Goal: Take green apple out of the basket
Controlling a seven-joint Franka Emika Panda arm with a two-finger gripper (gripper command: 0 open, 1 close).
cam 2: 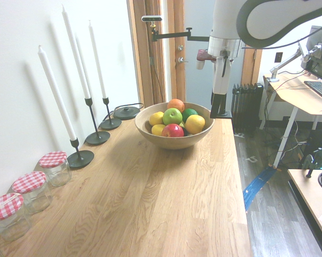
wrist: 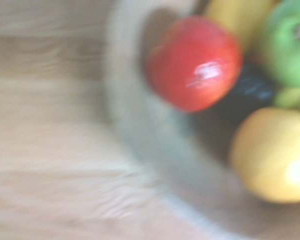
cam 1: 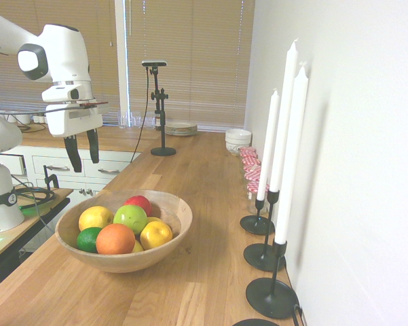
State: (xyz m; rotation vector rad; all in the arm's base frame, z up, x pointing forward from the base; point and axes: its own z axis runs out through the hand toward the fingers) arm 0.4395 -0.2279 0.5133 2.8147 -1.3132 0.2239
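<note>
First exterior view shows the gripper (cam 1: 82, 149) empty, fingers spread, pointing down; below and off to its side, the green apple (cam 1: 130, 218) sits among other fruit in the basket (cam 1: 180, 216).

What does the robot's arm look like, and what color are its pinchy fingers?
The arm is smooth, glossy white plastic with rounded, chunky segments and a dark grey oval panel on its side. The white two-finger gripper ends in two slim black fingers, and a thin dark cable runs alongside the wrist.
</note>
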